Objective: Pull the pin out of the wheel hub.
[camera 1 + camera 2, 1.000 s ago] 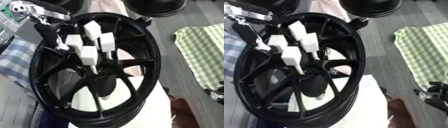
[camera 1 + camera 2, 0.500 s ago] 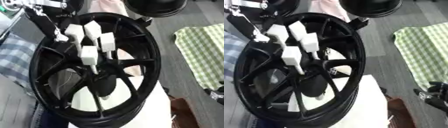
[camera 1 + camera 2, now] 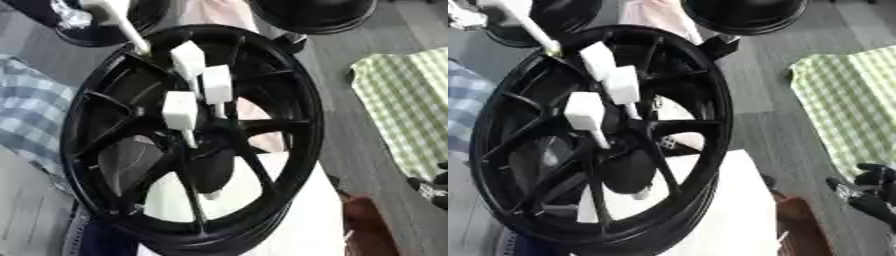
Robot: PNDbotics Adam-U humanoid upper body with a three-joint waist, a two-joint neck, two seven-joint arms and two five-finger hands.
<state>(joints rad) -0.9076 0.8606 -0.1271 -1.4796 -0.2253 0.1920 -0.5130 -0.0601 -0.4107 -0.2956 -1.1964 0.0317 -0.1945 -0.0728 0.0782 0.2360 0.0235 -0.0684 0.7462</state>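
Grey floor, green checked cloth point(image 3: 407, 105) at right. Black wheel hub point(image 3: 188, 145) tilted on a white surface point(image 3: 728, 220); three white-headed pins point(image 3: 181, 111) in its centre. A fourth pin point(image 3: 122, 22) sits at the upper-left rim, probably held; left hand point(image 3: 66, 12) blurred, grip can't tell. Right hand point(image 3: 872, 195) lower right, fingers curled, empty

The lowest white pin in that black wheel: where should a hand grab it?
Probably by its blocky white head, coming from above. The thin stem below runs down into the hub, so the head is the widest part standing free of the spokes.
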